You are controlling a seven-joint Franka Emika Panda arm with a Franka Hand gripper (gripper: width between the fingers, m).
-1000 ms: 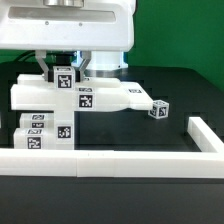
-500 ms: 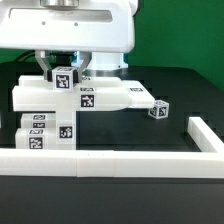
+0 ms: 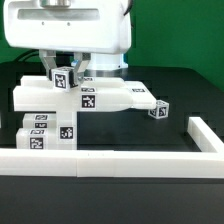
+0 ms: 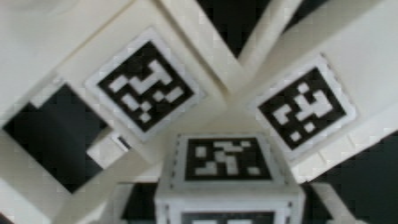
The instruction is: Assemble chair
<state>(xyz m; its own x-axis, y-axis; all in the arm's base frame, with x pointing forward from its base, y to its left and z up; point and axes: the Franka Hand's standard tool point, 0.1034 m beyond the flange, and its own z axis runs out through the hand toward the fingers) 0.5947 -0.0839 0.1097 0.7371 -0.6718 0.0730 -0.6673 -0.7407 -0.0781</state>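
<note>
In the exterior view, the chair stands half built on the black table, just behind the white border rail. The gripper is down on the small tagged block on top of the chair, jaws closed on it. A loose tagged cube lies toward the exterior view's right. Square black-and-white tags are the only labels; no writing is readable.

In the wrist view, three such tags fill the frame, the middle one on a white block between slanting white chair pieces.
</note>
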